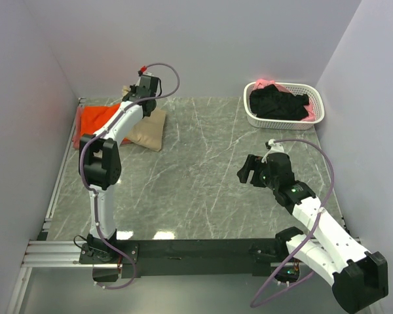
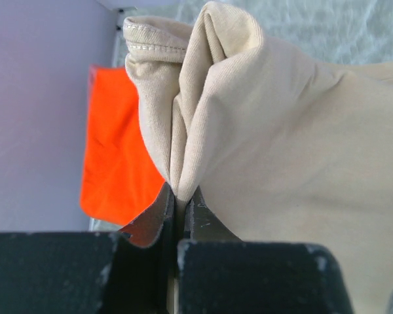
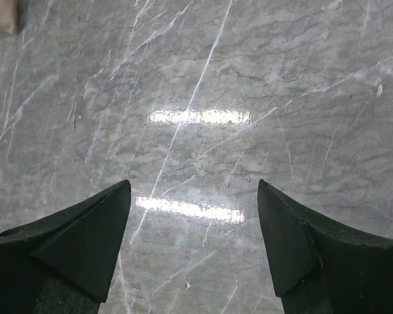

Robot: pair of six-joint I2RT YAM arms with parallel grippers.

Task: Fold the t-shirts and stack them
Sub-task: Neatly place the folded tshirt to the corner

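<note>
A folded tan t-shirt (image 1: 149,133) lies at the far left of the table, beside and partly over an orange t-shirt (image 1: 93,121) by the left wall. My left gripper (image 1: 135,91) is shut on a bunched fold of the tan t-shirt (image 2: 281,131); the jaws pinch the cloth between them (image 2: 180,196). The orange t-shirt (image 2: 114,157) shows to the left behind it. Black (image 1: 278,103) and pink (image 1: 268,83) t-shirts sit in the basket. My right gripper (image 1: 243,174) is open and empty above bare table, as its own view (image 3: 193,190) shows.
A white slotted plastic basket (image 1: 287,122) stands at the far right corner. Walls close in on the left, back and right. A metal rail (image 1: 59,190) runs along the table's left edge. A corner of tan cloth (image 3: 1,16) shows at the right wrist view's top left.
</note>
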